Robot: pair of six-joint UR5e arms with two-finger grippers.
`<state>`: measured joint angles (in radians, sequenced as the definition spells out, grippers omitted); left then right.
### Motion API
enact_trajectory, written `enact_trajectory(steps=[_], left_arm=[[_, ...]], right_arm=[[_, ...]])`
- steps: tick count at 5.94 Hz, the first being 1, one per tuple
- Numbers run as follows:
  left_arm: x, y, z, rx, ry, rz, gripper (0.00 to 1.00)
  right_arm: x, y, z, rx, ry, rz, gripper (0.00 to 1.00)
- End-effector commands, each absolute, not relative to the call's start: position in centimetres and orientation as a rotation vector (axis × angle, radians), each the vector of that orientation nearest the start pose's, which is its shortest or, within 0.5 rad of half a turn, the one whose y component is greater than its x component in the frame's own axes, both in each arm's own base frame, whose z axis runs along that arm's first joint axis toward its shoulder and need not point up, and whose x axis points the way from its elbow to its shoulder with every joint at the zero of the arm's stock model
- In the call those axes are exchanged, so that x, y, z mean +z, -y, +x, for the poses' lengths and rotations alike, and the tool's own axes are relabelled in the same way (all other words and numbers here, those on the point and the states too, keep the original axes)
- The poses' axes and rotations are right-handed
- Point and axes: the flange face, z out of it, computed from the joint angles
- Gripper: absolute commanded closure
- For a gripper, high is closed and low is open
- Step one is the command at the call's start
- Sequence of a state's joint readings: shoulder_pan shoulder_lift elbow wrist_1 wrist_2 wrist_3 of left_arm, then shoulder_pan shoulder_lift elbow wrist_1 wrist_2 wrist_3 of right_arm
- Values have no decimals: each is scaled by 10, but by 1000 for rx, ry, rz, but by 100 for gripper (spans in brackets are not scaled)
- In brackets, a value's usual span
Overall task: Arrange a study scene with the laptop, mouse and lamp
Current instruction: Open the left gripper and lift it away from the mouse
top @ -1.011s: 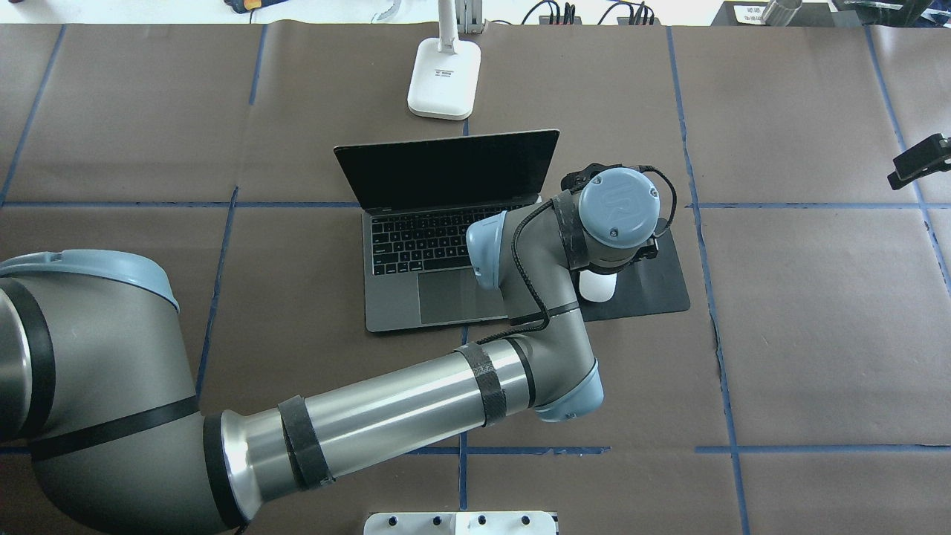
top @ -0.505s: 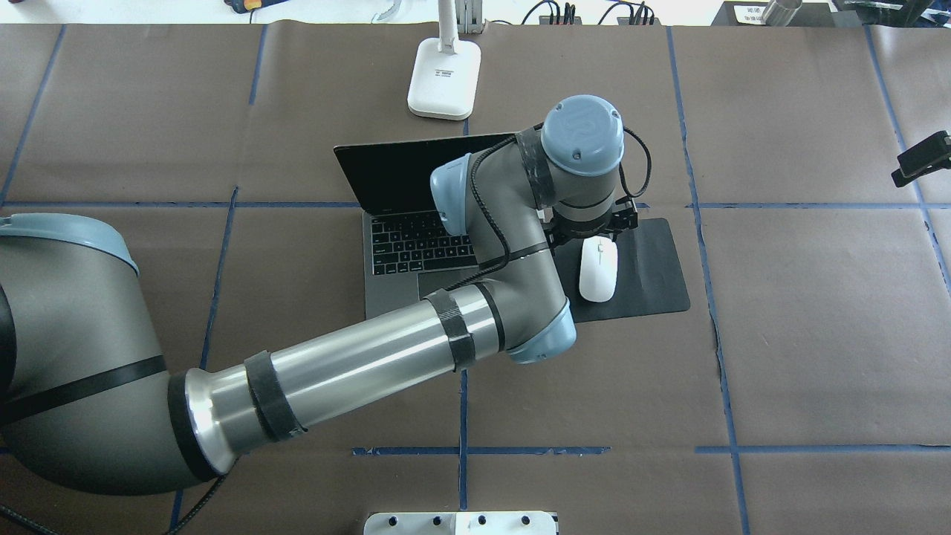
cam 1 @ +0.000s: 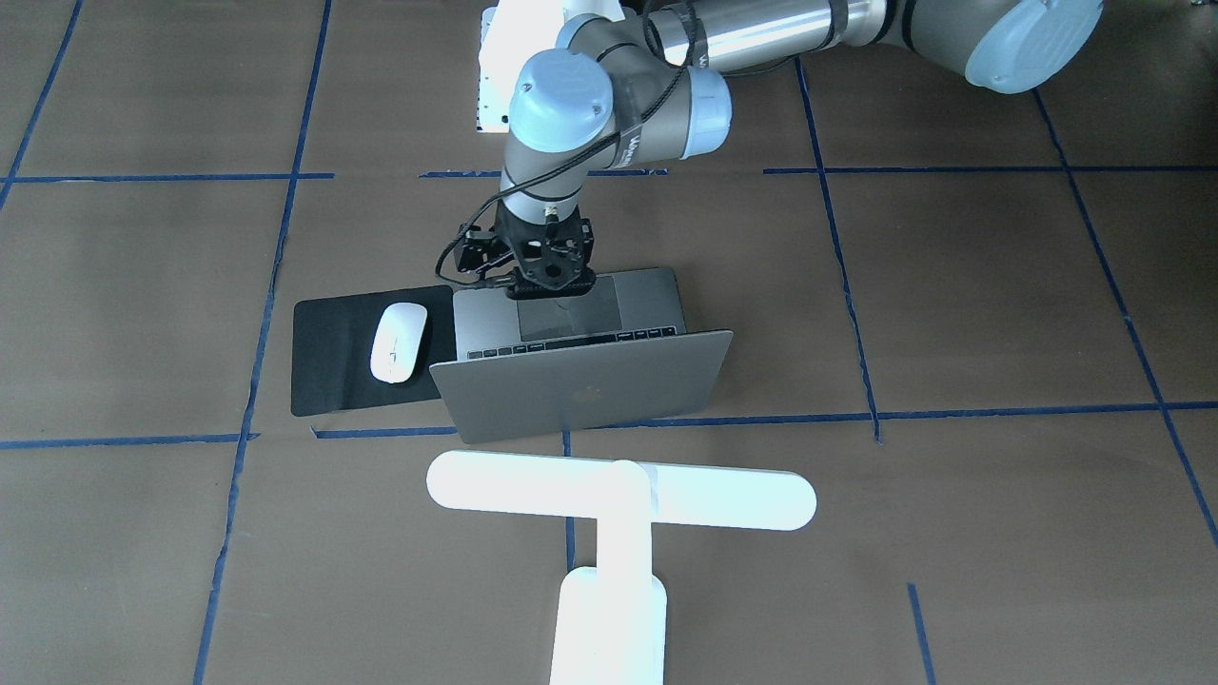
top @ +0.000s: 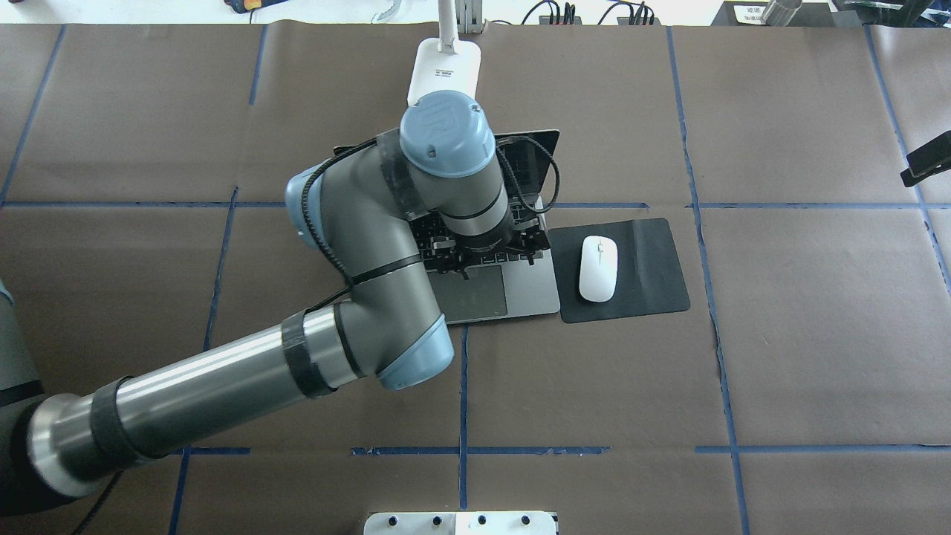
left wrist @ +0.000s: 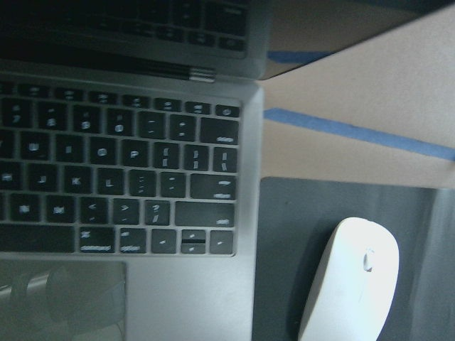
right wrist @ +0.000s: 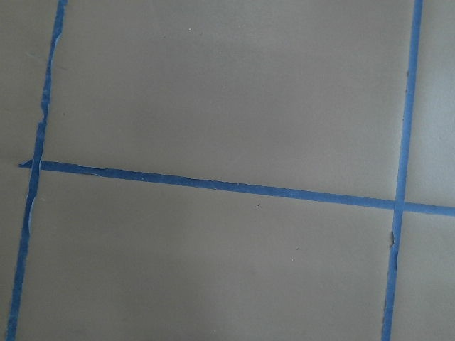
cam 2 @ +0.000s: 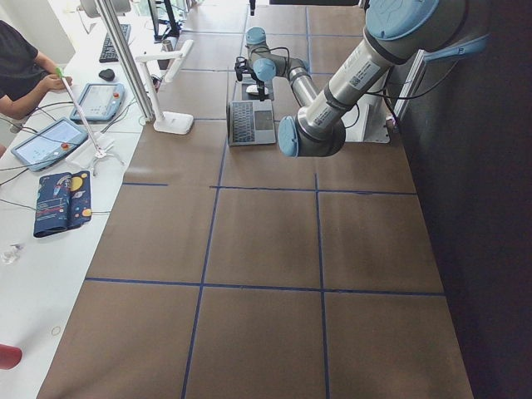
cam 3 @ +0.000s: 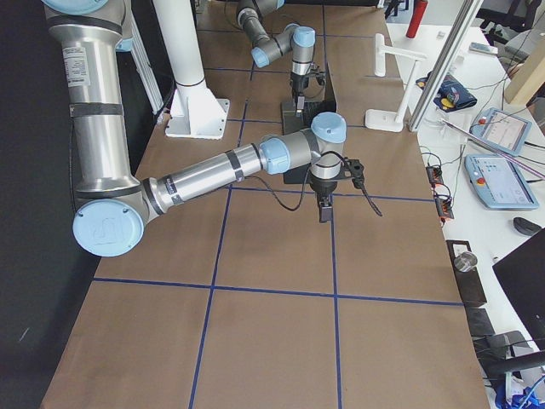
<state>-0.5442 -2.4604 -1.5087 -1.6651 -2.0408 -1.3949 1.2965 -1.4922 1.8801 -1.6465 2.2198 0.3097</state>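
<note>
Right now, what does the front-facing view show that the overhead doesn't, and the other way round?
Front-facing only: the lamp with its full T bar, and the back of the laptop lid with its logo.
Overhead only: the lid's screen side, partly hidden, and the label on the lamp base; the bar is out of frame.
Both: the mouse lying free on the mat beside the laptop, and the left gripper over the laptop's deck.

Robotics lab: blue-taped grid table point(top: 817, 334), robot arm point(cam 3: 94, 128), teach pendant point(cam 3: 502, 183) on white side bench point(cam 2: 33, 274).
</note>
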Motion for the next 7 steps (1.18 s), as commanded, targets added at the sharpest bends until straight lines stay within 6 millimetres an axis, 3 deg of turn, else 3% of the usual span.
enact_trajectory(steps=[1, 3, 4, 5, 7], left_arm=[[153, 416, 493, -49, -955, -50, 0], [212, 403, 414, 45, -919, 33, 0], [257, 410, 370, 107, -866, 82, 0], [307, 425, 325, 152, -797, 113, 0], [389, 454, 213, 213, -813, 50, 0]], right_arm=[[509, 505, -63, -46, 685, 61, 0], [531, 505, -60, -37, 674, 23, 0], [540, 499, -51, -34, 684, 13, 0], [557, 483, -28, -61, 739, 3, 0], [603, 438, 28, -54, 779, -5, 0]])
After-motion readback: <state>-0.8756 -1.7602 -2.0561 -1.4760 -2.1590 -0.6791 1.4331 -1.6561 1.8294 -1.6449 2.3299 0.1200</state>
